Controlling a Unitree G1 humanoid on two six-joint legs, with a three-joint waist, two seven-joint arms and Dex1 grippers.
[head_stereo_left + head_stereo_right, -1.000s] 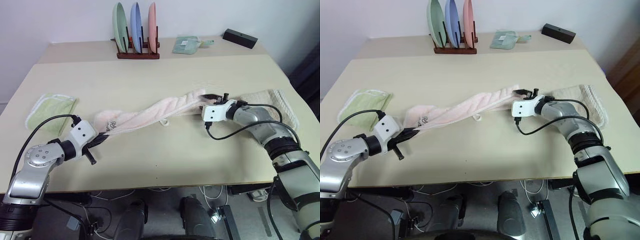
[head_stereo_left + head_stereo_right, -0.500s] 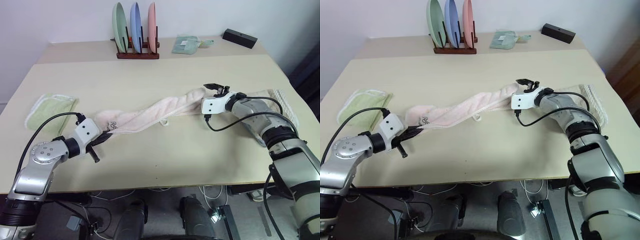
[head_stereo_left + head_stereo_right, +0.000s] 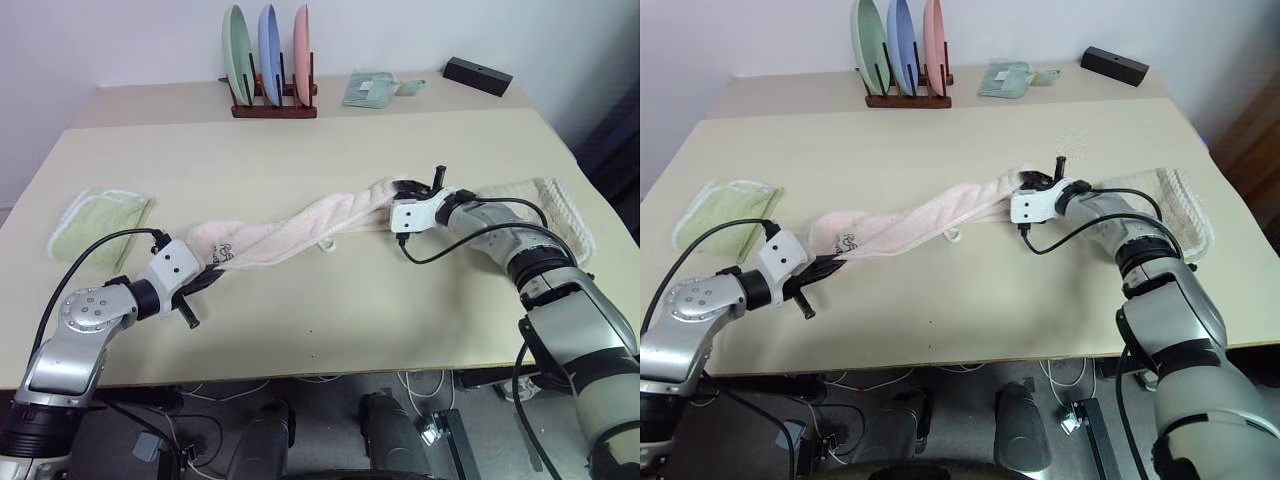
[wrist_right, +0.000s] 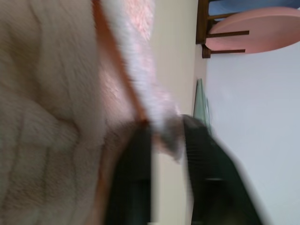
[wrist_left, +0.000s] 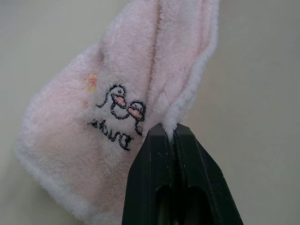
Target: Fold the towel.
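Right gripper seemingly pinches towel's far end.

A fluffy pale pink terry towel, white-edged with dark stitched embroidery, lies across a smooth, matt cream table. Beside its far end sits a thicker beige ribbed towel of coarser cloth; a light green cloth with white trim looks soft and quilted. Glossy plates stand in a dark wooden rack. The left gripper shows matt black plastic fingers; the arm behind it has brushed metal joints and white plastic casings
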